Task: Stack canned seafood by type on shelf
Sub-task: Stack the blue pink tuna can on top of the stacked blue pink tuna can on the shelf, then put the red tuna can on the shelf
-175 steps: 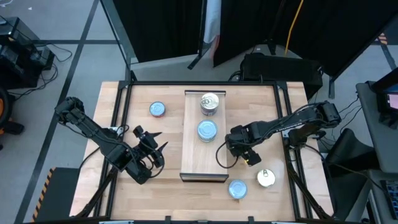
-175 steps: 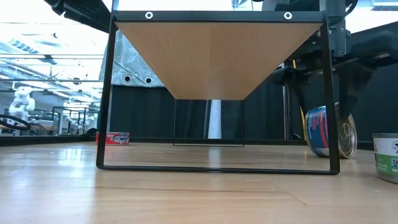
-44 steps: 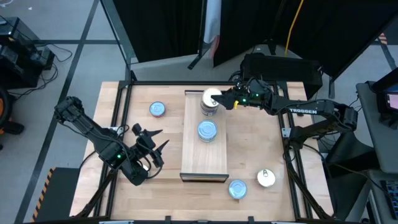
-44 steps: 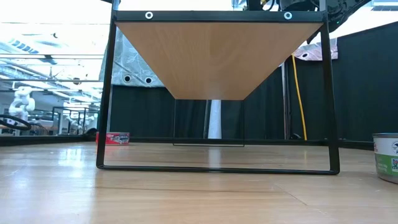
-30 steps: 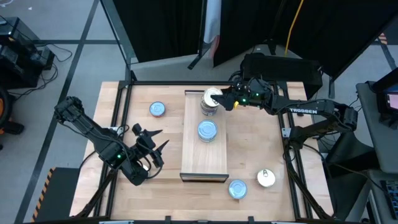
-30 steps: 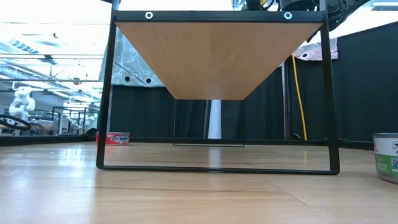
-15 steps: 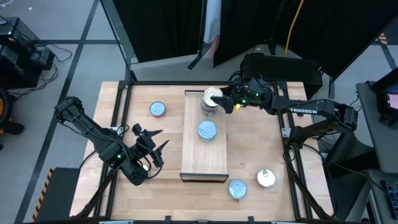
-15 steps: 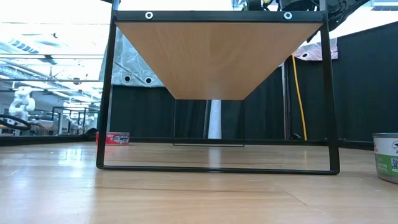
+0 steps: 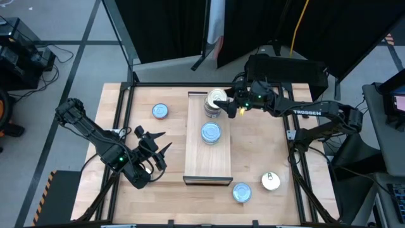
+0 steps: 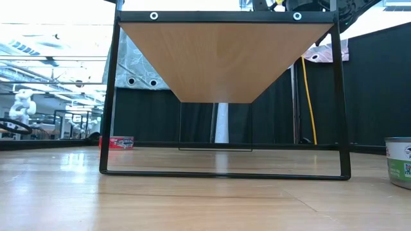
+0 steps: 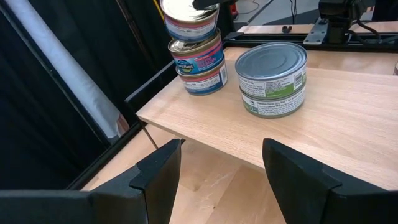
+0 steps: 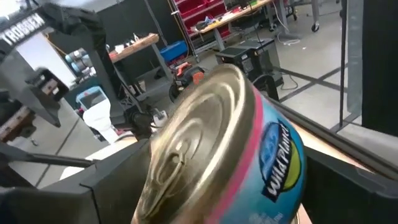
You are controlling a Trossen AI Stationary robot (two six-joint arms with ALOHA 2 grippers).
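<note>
since the frames a moment ago the right end effector has risen and moved well across to the far end of the shelf, and a pink-banded tin with a gold pull-tab lid is ungripped between its widely spread fingers. that tin sits at the top of the stack of tins at the shelf's far end; whether it rests on the tin below cannot be told. the left end effector has not moved, hovering over the surface to the left of the shelf, fingers apart and empty.

on the shelf, near the stack, stands a pair of stacked green-label tins. on the surface lie a blue-topped tin at far left, another blue-topped tin and a cream-topped tin at near right.
</note>
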